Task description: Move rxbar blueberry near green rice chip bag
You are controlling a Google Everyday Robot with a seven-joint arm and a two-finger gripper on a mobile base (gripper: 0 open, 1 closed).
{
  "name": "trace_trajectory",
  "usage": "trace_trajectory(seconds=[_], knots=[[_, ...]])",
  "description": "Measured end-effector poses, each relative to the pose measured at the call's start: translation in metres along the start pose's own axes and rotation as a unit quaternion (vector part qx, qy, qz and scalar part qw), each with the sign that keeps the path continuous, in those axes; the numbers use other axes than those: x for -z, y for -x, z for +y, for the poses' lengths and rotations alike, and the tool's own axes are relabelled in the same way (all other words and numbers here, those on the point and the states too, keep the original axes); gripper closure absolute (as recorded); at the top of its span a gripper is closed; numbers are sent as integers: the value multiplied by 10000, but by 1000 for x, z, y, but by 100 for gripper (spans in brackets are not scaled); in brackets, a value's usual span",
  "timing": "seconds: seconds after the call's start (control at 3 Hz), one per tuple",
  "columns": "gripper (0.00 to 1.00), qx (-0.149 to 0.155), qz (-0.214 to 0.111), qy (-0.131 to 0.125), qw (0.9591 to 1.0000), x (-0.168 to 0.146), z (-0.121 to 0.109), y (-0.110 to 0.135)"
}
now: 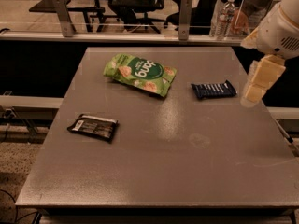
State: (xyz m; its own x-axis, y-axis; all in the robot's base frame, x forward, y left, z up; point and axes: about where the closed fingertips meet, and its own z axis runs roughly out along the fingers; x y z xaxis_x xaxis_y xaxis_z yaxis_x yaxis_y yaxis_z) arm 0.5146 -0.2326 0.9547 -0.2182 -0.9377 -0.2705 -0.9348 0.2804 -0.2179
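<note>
We see the blue bar (213, 89) flat near the bench's (177, 171) right edge, long axis roughly parallel to the far edge; the green bag (140, 73) lies near its left end, apart; the gripper (250, 97) hangs over the right edge, nothing visibly held; how far open, we cannot tell; the arm is cut off.

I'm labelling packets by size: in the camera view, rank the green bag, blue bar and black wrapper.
1. green rice chip bag.
2-3. black wrapper and rxbar blueberry look alike; the wrapper lies nearer the camera, so no ranking.
The claw hangs right of the rxbar blueberry.
</note>
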Motion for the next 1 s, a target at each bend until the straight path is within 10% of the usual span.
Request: trace_trajectory(seconds=[1.0], knots=[[0,60,60,266,9996,-81,-65,-19]])
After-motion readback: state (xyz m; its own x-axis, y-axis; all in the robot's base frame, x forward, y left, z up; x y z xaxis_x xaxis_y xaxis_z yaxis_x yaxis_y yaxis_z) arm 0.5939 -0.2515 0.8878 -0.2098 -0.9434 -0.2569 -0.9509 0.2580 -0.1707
